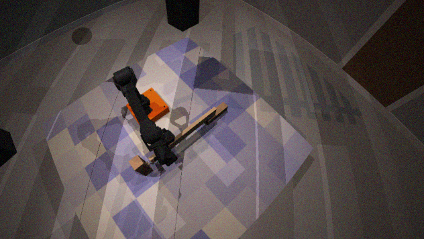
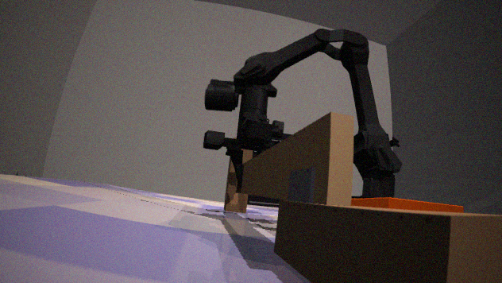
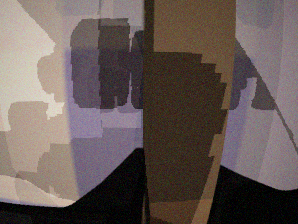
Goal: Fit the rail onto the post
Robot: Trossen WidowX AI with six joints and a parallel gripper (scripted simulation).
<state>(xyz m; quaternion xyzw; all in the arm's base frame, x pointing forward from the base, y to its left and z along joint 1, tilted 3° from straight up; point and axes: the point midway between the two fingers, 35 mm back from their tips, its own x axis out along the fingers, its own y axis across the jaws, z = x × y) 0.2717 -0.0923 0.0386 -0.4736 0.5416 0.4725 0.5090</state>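
Observation:
The wooden bed rail (image 1: 198,122) (image 2: 340,159) (image 3: 185,100) stands on edge. Its far end is at the bracket on the low footboard block (image 1: 223,108) (image 2: 357,246). Its other end is held above the table, near the short wooden post (image 1: 136,162) (image 2: 236,203), and the rail looks close to level. My gripper (image 2: 248,171) (image 3: 160,155) is shut on the rail near the post end, one finger on each side. In the top view the arm covers the grasp. The pegs, the holes and any gap at the post cannot be made out.
The orange base plate (image 1: 155,102) (image 2: 397,204) lies beside the rail, under the arm's base. The arm reaches from there over the rail. Patchwork light and shadows lie across the table.

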